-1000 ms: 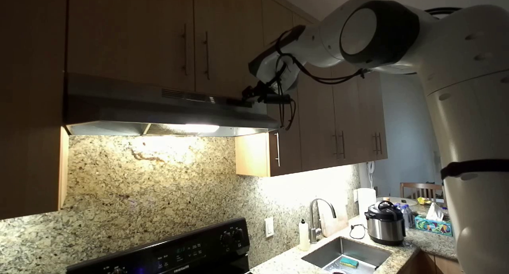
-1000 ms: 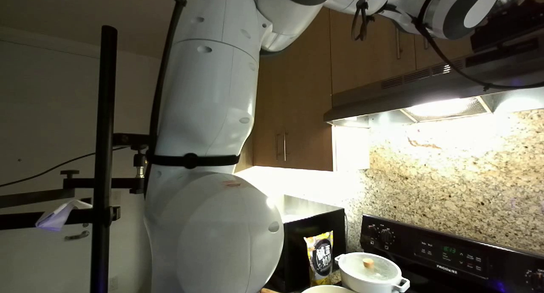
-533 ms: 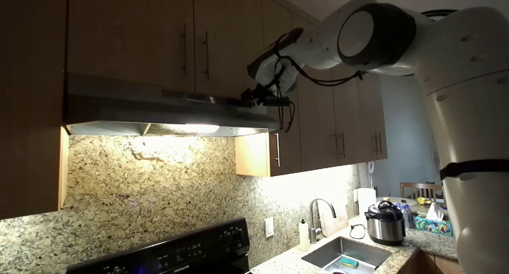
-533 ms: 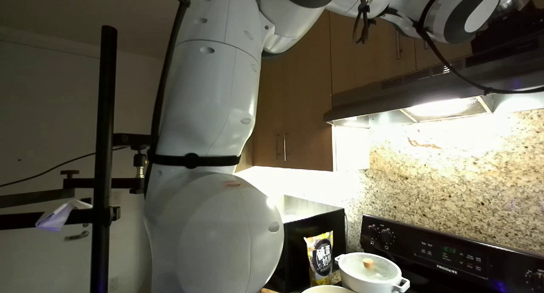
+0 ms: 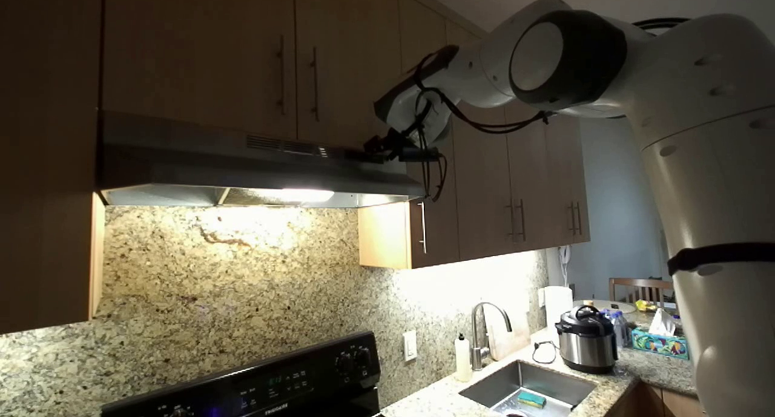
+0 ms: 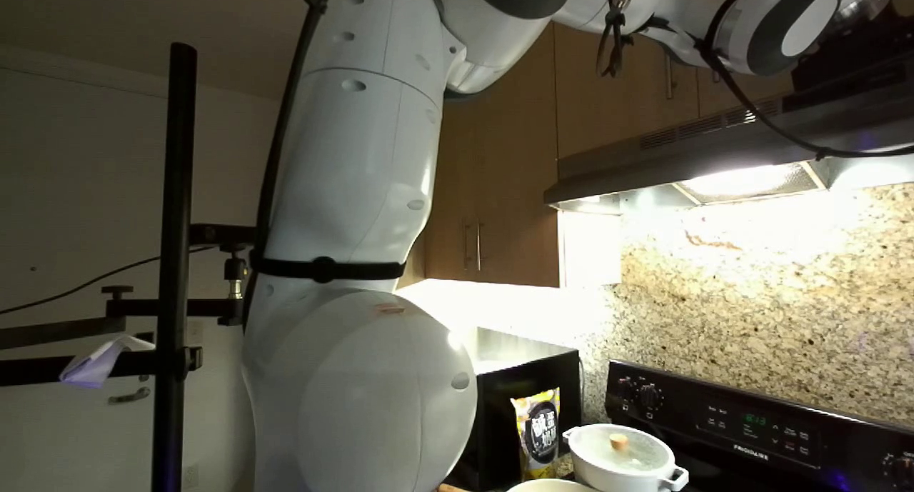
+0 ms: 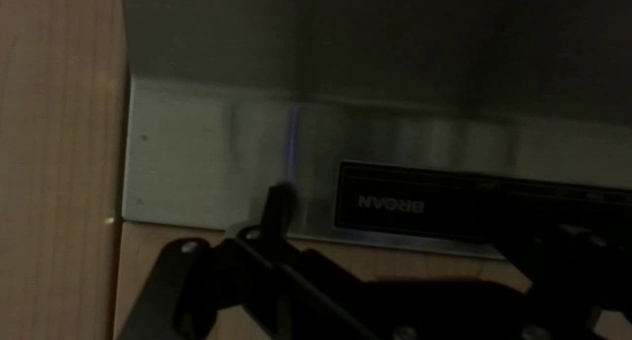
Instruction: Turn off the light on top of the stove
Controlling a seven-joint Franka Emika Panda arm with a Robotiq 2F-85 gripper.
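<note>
The stove light (image 5: 307, 195) glows under the steel range hood (image 5: 254, 170); the lit light (image 6: 742, 181) and hood (image 6: 643, 165) show in both exterior views. My gripper (image 5: 370, 151) is at the hood's upper front face, near its right end in that view. In the wrist view, my gripper (image 7: 390, 194) is open, its fingers wide apart. The hood's black BROAN panel (image 7: 419, 216) appears upside down between them. The right finger is dark against the panel and hard to make out. Contact with the hood cannot be told. The light's switch is too dark to make out.
Wooden cabinets (image 5: 351, 54) stand directly above the hood. The black stove panel (image 5: 272, 380) is below, with a white lidded pot (image 6: 621, 460) on the stove. A sink (image 5: 527, 384) and a pressure cooker (image 5: 587, 341) are further along the counter. A cable (image 6: 778, 131) hangs before the hood.
The arm's elbow has lowered slightly. In an exterior view the gripper has shifted a little left and down along the hood front. The light stays lit.
</note>
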